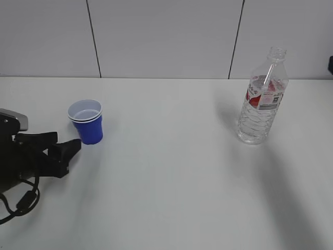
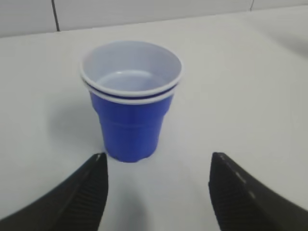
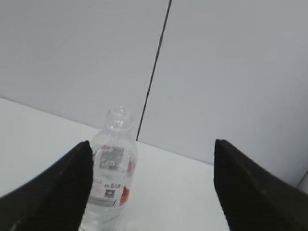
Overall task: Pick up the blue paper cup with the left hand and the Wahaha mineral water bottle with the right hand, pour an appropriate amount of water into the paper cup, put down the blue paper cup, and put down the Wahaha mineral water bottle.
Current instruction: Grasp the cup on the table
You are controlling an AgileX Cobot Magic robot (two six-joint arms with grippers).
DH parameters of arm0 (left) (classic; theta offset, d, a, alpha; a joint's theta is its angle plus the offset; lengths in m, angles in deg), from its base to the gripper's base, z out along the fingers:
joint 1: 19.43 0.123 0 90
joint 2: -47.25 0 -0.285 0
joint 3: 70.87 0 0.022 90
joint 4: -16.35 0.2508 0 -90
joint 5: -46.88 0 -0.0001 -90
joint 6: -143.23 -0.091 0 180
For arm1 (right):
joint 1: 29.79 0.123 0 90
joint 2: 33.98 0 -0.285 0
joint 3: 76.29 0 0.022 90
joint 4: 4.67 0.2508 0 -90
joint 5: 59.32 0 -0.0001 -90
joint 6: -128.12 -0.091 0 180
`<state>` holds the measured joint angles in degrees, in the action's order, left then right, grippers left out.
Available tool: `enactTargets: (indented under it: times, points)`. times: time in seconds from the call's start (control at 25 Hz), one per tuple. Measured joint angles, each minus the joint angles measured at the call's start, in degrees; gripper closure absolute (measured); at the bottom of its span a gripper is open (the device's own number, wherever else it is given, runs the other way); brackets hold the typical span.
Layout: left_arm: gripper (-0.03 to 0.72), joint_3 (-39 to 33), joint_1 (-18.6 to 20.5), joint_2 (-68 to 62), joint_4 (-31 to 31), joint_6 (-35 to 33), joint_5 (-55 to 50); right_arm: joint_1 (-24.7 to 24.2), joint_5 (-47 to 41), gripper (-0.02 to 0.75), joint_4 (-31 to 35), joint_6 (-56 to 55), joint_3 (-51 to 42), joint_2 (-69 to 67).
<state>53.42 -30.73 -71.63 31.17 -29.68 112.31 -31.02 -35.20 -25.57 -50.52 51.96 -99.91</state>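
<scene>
Upright near the bench's left edge, the blue paper cup stands just ahead of the left hand, whose jaws are spread wide and empty, the cup left of centre beyond the gap but not yet between the fingers. Toward the right edge, the Wahaha mineral water bottle stands upright and capless; the right hand, jaws also wide and empty, is well short of it, the bottle sitting left of centre in its gap

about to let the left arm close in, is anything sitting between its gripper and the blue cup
Nothing visible does. The left hand is open with bare table between its fingers and the blue paper cup, which stands just ahead.
</scene>
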Motion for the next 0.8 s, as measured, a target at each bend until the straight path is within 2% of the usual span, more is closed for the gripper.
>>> enactTargets:
  times: [0.24,0.56,0.64,0.8]
  points:
    - [0.189,4.93,-2.6,-6.67,-0.83,-0.17,0.08,0.0,3.4,0.151,-1.63,-8.3,0.0,-6.6]
    - [0.188,7.17,-2.83,-8.77,-1.38,-0.26,0.34,0.0,3.75,0.15,-2.23,-9.8,0.0,-7.9]
    - [0.174,7.17,-2.83,-8.77,-2.8,-0.26,0.34,0.0,3.85,0.151,-2.23,-9.9,0.0,-7.9]
    - [0.092,7.17,-2.83,-8.98,-5.37,-0.26,0.34,0.0,4.23,0.151,-3.86,-12.19,0.0,-7.9]
